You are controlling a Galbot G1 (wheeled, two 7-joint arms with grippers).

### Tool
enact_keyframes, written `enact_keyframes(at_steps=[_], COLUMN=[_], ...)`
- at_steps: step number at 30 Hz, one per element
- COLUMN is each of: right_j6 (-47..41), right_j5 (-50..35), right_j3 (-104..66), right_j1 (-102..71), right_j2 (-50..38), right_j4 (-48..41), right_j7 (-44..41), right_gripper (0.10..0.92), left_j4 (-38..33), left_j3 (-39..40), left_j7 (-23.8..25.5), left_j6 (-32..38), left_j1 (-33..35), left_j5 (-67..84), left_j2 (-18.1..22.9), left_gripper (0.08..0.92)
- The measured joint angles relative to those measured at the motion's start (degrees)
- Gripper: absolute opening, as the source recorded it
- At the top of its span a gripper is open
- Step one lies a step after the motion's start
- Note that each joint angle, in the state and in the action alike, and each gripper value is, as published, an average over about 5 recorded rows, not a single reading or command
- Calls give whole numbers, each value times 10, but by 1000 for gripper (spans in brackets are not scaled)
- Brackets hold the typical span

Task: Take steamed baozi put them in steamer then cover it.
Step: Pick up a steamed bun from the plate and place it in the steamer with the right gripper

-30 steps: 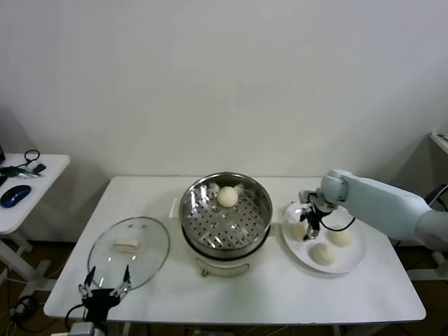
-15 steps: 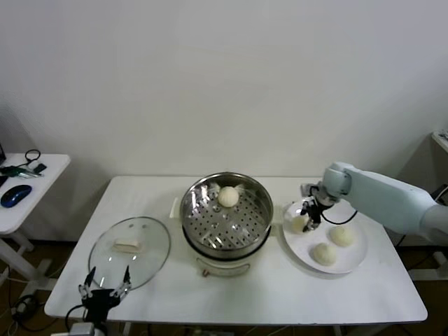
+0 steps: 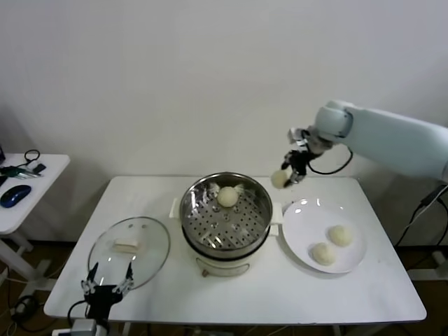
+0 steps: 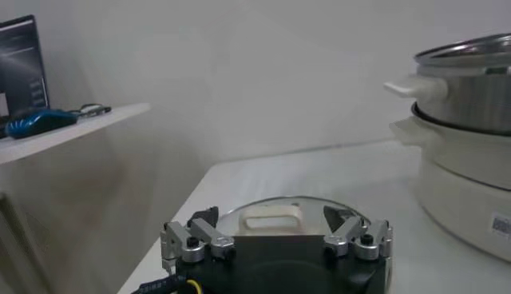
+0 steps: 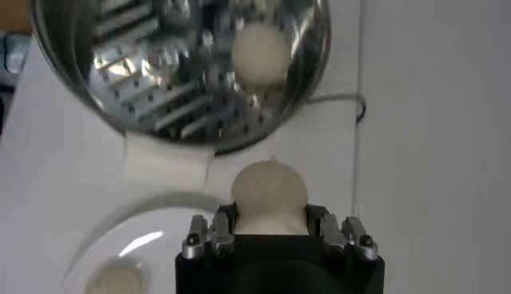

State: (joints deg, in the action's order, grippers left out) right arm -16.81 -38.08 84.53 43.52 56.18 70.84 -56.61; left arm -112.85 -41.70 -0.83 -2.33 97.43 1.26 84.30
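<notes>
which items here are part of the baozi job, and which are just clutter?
Job:
- baozi held in right gripper, lifted above the table
- baozi in steamer
- two baozi on white plate
- steamer
- glass cover lying on the table
- left gripper, open, near the cover

Lying about:
- blue mouse and cables on side table

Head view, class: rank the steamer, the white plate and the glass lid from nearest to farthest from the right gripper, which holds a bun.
Measured from the right gripper, shut on a baozi:
1. Steamer: just below and to its left, mid-table.
2. White plate: below it, on the table's right side; close to the steamer's rank, but slightly farther.
3. Glass lid: flat at the table's left front, near the parked left gripper.
</notes>
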Motion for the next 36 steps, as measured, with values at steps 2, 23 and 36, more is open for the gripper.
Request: enact_keyframes(at_steps=[2, 23, 36], right_j6=[-12, -68, -62], right_j5=[-22, -42, -23], right_j3=[1, 8, -9], right_j1=[9, -84, -120], right_j2=[16, 199, 221], right_j4=[17, -24, -58], right_j7=[11, 88, 97], right_gripper=[578, 581, 733], left_j4=[-2, -18, -20], left_j3=[0, -13, -13], left_j7=[0, -1, -1], left_j6=[-1, -2, -3], left_j1=[0, 12, 13], left_j5=[0, 1, 1], left_j2=[0, 3, 4], left_gripper=[823, 823, 823])
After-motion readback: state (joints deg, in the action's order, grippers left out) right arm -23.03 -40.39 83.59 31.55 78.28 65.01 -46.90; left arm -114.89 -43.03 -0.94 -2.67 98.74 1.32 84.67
